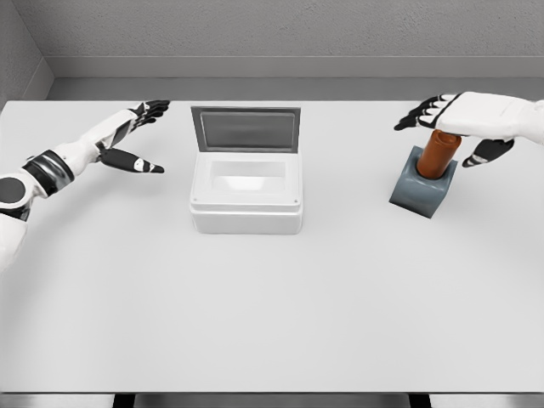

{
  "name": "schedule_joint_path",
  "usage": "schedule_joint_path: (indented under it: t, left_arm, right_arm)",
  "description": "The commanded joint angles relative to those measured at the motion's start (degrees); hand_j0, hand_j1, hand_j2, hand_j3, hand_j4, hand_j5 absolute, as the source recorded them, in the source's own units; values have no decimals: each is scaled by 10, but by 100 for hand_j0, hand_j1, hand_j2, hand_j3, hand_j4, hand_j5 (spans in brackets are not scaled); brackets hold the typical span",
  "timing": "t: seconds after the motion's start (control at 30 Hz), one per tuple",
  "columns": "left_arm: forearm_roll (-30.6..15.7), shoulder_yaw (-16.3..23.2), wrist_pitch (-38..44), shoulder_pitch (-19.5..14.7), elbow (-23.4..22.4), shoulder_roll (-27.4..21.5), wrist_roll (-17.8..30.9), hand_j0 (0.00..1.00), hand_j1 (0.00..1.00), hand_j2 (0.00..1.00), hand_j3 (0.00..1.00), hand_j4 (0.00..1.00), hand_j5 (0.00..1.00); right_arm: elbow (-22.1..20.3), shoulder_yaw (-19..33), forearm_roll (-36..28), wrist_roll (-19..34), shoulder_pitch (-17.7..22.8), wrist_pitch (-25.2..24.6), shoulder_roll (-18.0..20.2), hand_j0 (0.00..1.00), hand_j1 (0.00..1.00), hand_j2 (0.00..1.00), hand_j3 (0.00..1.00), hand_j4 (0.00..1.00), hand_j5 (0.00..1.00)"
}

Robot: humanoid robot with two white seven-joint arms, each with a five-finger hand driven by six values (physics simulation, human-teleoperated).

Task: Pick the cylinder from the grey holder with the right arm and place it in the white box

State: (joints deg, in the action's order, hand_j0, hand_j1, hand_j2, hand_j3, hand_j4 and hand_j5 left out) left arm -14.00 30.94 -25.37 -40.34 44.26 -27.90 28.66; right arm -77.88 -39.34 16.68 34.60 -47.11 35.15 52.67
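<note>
An orange-brown cylinder (438,154) stands slightly tilted in a grey block holder (422,190) at the right of the table. My right hand (450,127) hovers just over the cylinder's top with its fingers spread, holding nothing. The white box (246,191) sits left of centre with its grey lid (246,128) standing open at the back; its inside looks empty. My left hand (136,136) hangs open above the table, left of the box.
The white table (272,314) stretches wide toward me. A grey wall runs behind its far edge, and the table's front edge lies near the bottom of the view.
</note>
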Motion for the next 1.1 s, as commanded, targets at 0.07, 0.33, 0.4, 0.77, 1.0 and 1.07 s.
schedule_joint_path:
  t: [0.07, 0.33, 0.4, 0.77, 1.0, 1.07]
  left_arm:
    - [-2, -1, 1, 0, 0, 0, 0, 100, 100, 100, 100, 100, 100]
    - [-2, -1, 1, 0, 1, 1, 0, 100, 100, 100, 100, 100, 100]
    - [-2, 0, 1, 0, 1, 1, 0, 100, 100, 100, 100, 100, 100]
    - [-2, 1, 1, -1, 1, 4, 1, 100, 100, 100, 100, 100, 100]
    - [-2, 0, 1, -1, 1, 4, 1, 100, 100, 100, 100, 100, 100]
    - [-2, 0, 1, -1, 1, 4, 1, 100, 100, 100, 100, 100, 100]
  right_arm:
    - [0, -1, 14, 4, 0, -2, 6, 100, 100, 100, 100, 100, 100]
    - [-3, 2, 14, 4, 0, -2, -1, 100, 100, 100, 100, 100, 100]
    - [-2, 2, 14, 4, 0, -2, -3, 100, 100, 100, 100, 100, 100]
    - [47, 15, 16, 4, -1, -2, -29, 100, 100, 100, 100, 100, 100]
    - [96, 30, 17, 4, -4, -2, -51, 100, 100, 100, 100, 100, 100]
    - [97, 30, 18, 4, -4, -2, -54, 100, 100, 100, 100, 100, 100]
